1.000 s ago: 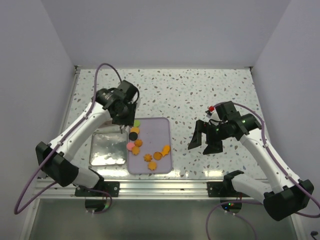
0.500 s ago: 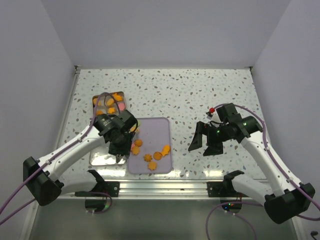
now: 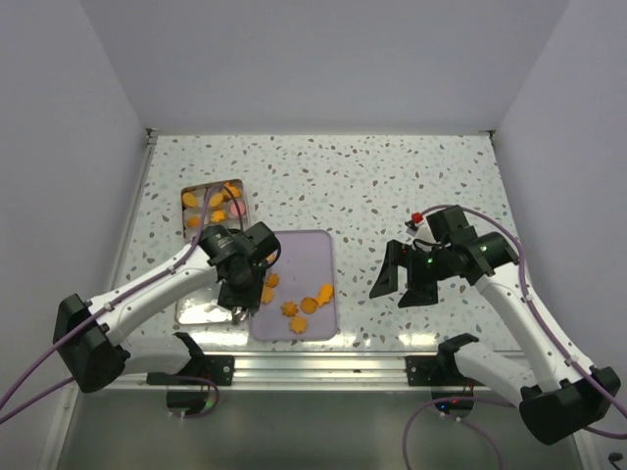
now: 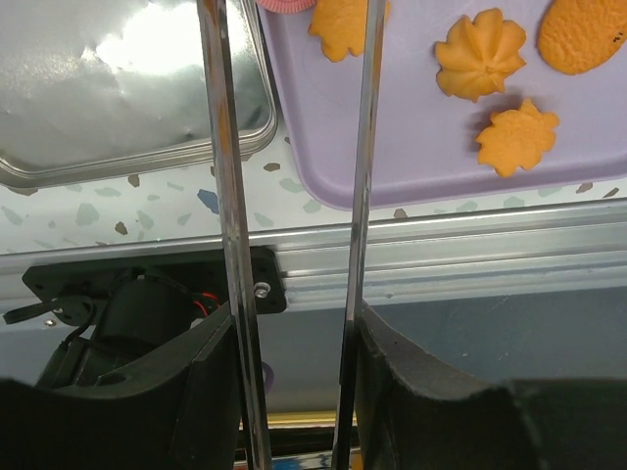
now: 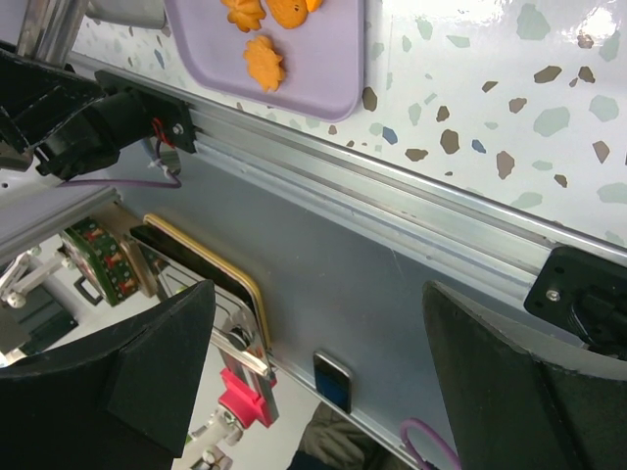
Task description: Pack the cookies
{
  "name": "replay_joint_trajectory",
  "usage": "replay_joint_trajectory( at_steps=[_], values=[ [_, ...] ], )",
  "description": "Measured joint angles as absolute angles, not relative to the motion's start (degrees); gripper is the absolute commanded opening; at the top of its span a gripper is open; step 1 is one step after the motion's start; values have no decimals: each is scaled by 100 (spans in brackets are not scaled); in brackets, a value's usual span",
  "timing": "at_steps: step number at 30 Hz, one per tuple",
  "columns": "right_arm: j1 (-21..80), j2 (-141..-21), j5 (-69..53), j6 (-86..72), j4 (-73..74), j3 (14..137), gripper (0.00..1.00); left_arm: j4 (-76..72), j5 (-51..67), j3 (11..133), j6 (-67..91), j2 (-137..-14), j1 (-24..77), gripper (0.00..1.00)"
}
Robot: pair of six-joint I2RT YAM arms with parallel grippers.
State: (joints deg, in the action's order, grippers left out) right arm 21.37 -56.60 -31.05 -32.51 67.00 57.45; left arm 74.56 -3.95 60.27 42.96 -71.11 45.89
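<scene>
Orange cookies (image 3: 306, 303) lie on the purple tray (image 3: 309, 253); the left wrist view shows a flower cookie (image 4: 480, 56), a leaf-shaped one (image 4: 517, 137) and a pink one (image 4: 284, 4) at the top edge. More cookies (image 3: 216, 206) sit in a small square tin at the back left. My left gripper (image 3: 239, 292) hangs over the tray's near left corner, shut on metal tongs (image 4: 221, 147). The tong tips run off the top of the left wrist view. My right gripper (image 3: 400, 279) is open and empty, to the right of the tray.
A shiny square metal tin (image 3: 201, 291) lies against the tray's left side, also seen as the tin (image 4: 108, 88) from the wrist. An aluminium rail (image 3: 313, 364) runs along the table's near edge. White walls close in the speckled table (image 3: 392, 186).
My left arm has swung with the tongs from over the back left tin towards me, to the tray's near left corner, uncovering that tin. The right arm has barely moved.
</scene>
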Motion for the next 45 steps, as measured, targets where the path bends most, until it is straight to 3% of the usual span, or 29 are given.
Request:
replay_joint_trajectory(
  at_steps=[11,20,31,36,45],
  values=[
    [2137,-5655,-3107,-3251,6700,5745,90,7424,-475,6053,4294,-7393,4589,46],
    [2137,-5662,-3107,-3251,6700,5745,90,7404,-558,6117,4294,-7533,4591,34],
    [2178,-5776,-3105,-3249,6681,5745,90,7507,-816,7146,4300,-7544,4495,34],
    [2217,-5787,-3103,-3249,6678,5745,90,7491,-819,7701,4198,-7546,3883,33],
    [2300,-5946,-3100,-3245,6659,5756,90,7505,-982,7861,3457,-7564,1892,37]
  ],
)
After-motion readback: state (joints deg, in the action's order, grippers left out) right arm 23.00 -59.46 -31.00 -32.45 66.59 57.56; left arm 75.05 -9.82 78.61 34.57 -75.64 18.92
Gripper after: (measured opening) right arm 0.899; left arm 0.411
